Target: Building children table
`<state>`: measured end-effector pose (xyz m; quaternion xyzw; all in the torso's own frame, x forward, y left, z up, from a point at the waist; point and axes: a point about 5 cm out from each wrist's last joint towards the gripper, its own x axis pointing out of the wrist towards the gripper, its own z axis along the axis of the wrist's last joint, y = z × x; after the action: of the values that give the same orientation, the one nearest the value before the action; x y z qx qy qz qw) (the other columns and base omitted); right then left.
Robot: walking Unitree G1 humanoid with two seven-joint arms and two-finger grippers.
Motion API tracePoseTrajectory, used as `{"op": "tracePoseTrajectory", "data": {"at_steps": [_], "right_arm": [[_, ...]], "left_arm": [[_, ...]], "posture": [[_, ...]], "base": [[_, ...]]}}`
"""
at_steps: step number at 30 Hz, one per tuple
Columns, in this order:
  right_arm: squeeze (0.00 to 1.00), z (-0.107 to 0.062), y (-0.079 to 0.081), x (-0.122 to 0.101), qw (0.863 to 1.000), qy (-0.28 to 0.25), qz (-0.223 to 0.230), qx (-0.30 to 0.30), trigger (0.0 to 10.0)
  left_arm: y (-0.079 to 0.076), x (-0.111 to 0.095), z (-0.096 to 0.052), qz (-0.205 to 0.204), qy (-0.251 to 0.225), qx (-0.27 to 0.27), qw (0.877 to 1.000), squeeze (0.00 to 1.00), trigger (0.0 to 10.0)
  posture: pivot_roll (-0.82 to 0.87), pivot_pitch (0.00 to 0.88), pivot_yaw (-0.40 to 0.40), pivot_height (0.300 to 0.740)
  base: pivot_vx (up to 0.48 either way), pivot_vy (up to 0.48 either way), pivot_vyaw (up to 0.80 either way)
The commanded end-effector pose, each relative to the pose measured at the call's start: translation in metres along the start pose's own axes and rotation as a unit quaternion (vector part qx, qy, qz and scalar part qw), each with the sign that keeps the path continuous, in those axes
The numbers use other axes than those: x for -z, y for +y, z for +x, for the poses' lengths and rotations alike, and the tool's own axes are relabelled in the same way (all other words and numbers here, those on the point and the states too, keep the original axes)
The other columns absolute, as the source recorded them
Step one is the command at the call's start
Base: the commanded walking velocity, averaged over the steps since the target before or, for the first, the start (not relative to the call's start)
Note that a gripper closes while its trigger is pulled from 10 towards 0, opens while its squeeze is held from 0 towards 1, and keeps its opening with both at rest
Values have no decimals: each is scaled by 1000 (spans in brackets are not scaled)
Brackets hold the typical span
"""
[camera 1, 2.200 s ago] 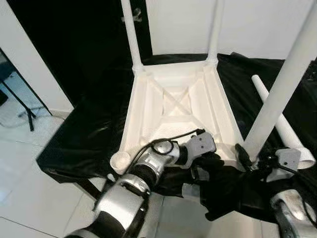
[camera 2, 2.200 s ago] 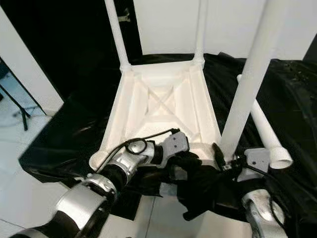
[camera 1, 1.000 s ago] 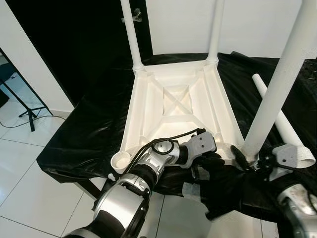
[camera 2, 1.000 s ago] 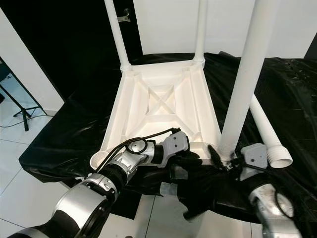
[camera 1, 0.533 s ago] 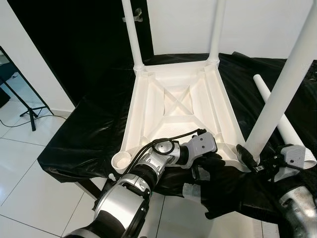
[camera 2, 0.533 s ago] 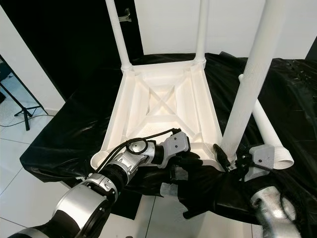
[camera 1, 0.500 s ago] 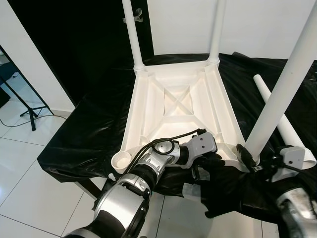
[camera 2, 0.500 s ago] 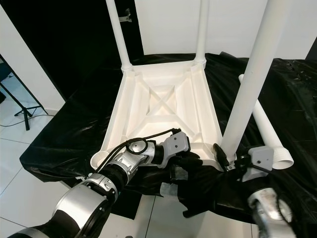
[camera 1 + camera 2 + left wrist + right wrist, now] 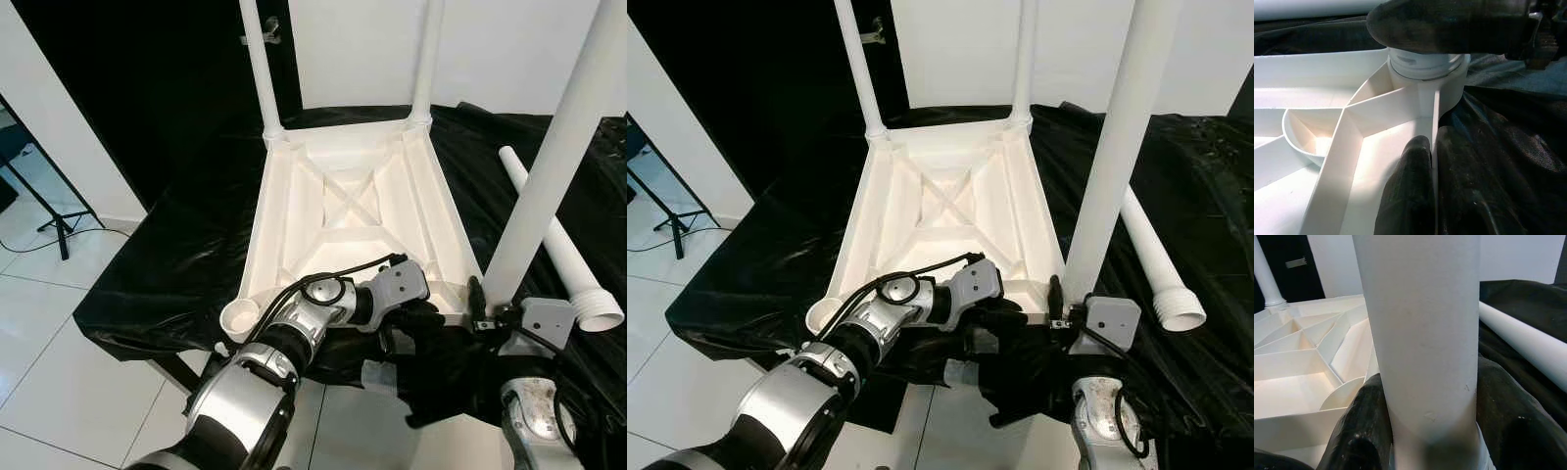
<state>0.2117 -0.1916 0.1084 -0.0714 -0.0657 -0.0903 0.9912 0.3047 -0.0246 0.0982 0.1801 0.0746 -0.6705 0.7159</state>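
Head views: upturned tabletop (image 9: pixel 353 211) on black cloth; our R gripper (image 9: pixel 1058 299) clasps near-right leg (image 9: pixel 1117 137) at its socket, prob. seating it.
L wrist: L gripper (image 9: pixel 1449 196) pinches tabletop's edge wall, steadying.
R wrist: fingers (image 9: pixel 1359 431) hug leg.

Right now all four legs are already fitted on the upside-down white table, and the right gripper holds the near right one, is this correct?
Not quite. Three legs stand on the upside-down table; the fourth leg lies on the black cloth, and the near left socket is empty, per the left eye view. The right gripper does hold the near right leg.
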Motion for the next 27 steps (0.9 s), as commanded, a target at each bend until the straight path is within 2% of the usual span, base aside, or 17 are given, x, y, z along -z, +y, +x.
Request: {"op": "tracePoseTrajectory", "data": {"at_steps": [1, 2, 4, 5, 7, 8, 9, 10, 13, 18, 19, 20, 21, 22, 23, 24, 27], "right_arm": [[0, 1, -6, 12, 999, 31, -28, 14, 10000], [541, 2, -2, 12, 999, 30, -27, 0, 10000], [541, 3, 0, 11, 999, 29, -21, -11, 10000], [1000, 5, 1, 10, 999, 27, -7, -29, 10000], [1000, 6, 2, 9, 999, 26, 2, -41, 10000], [412, 9, 3, 6, 996, 23, 12, -89, 10000], [412, 9, 3, 6, 996, 23, 12, -89, 10000], [0, 11, 0, 4, 992, 24, 12, -125, 10000], [0, 11, -5, 4, 988, 24, 5, -154, 10000], [0, 9, -15, 7, 973, 28, -22, -226, 10000], [0, 8, -18, 3, 966, 13, -40, -256, 10000], [0, 8, -18, 3, 966, 13, -40, -256, 10000], [0, 8, -19, 0, 959, 10, -46, -281, 9294], [0, 9, -20, -1, 955, 11, -50, -291, 3686], [0, 9, -20, -2, 953, 11, -53, -297, 3686], [0, 9, -20, -2, 950, 14, -53, -307, 0], [0, 9, -20, -1, 943, 25, -49, -328, 0]], "left_arm": [[-12, 41, -4, -66, 67, -57, 994, 0, 10000], [-12, 41, -4, -66, 67, -57, 994, 0, 10000], [-12, 41, -4, -66, 67, -57, 994, 0, 10000], [-13, 42, -4, -67, 68, -56, 994, 0, 10000], [-13, 42, -4, -67, 68, -56, 994, 0, 10000], [-13, 42, -3, -68, 67, -55, 994, 0, 10000], [-13, 42, -3, -68, 67, -55, 994, 0, 10000], [-14, 41, -3, -68, 66, -54, 994, 0, 10000], [-15, 41, -1, -68, 65, -53, 994, 0, 10000], [-15, 40, 0, -68, 63, -51, 994, 0, 10000], [-15, 40, 0, -68, 63, -51, 994, 0, 10000], [-15, 40, 0, -68, 63, -51, 994, 0, 10000], [-15, 40, 0, -68, 63, -51, 994, 0, 10000], [-15, 40, -1, -69, 63, -52, 994, 0, 10000], [-14, 40, -1, -69, 64, -53, 994, 0, 10000], [-14, 40, -1, -69, 64, -54, 994, 0, 10000], [-14, 40, -1, -69, 64, -54, 994, 0, 10000]], "posture": [[41, 0, 76, 740], [38, 0, 77, 740], [37, 0, 77, 740], [33, 0, 79, 740], [32, 0, 79, 740], [27, 0, 78, 740], [27, 0, 78, 740], [22, 0, 80, 740], [20, 0, 80, 740], [17, 0, 79, 740], [17, 0, 79, 740], [17, 0, 79, 740], [17, 0, 78, 740], [18, 0, 77, 740], [18, 0, 76, 740], [19, 0, 77, 740], [22, 0, 75, 740]], "base": [[0, 0, 0], [0, 0, 0], [0, 0, 0], [0, 0, 0], [0, 0, 0], [0, 0, 0], [0, 0, 0], [0, 0, 0], [0, 0, 0], [0, 0, 0], [0, 0, 0], [0, 0, 0], [0, 0, 0], [0, 0, 0], [0, 0, 0], [0, 0, 0], [0, 0, 0]]}}
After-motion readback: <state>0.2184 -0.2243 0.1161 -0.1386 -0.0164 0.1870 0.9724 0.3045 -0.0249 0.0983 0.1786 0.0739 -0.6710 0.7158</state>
